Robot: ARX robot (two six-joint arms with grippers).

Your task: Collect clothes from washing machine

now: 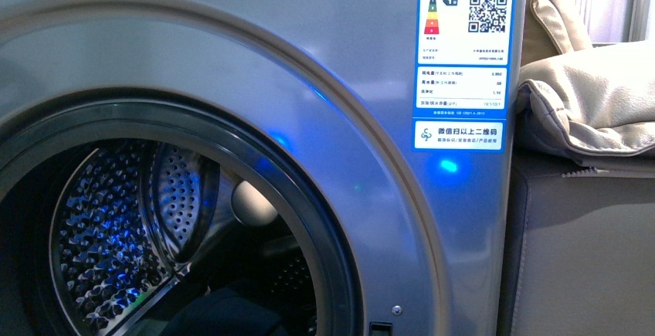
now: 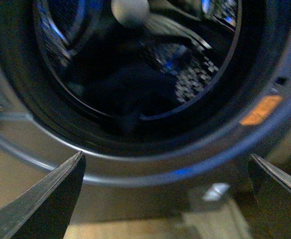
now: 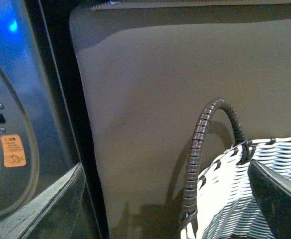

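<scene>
The washer [image 1: 232,50] stands with its mouth uncovered, the dark clothes [image 1: 224,317] lying low in the drum [image 1: 108,228] – so collecting looks barely begun. The basket [image 3: 245,199] sits beside the machine, near the right gripper [image 3: 165,164], spread and empty. The left gripper [image 2: 166,155], also spread and empty, faces the opening – reaching in, grasping and lifting out all remain

Open washing machine [image 1: 309,58] mouth — seemingly unblocked, sofa [image 1: 587,251] close alongside
</scene>
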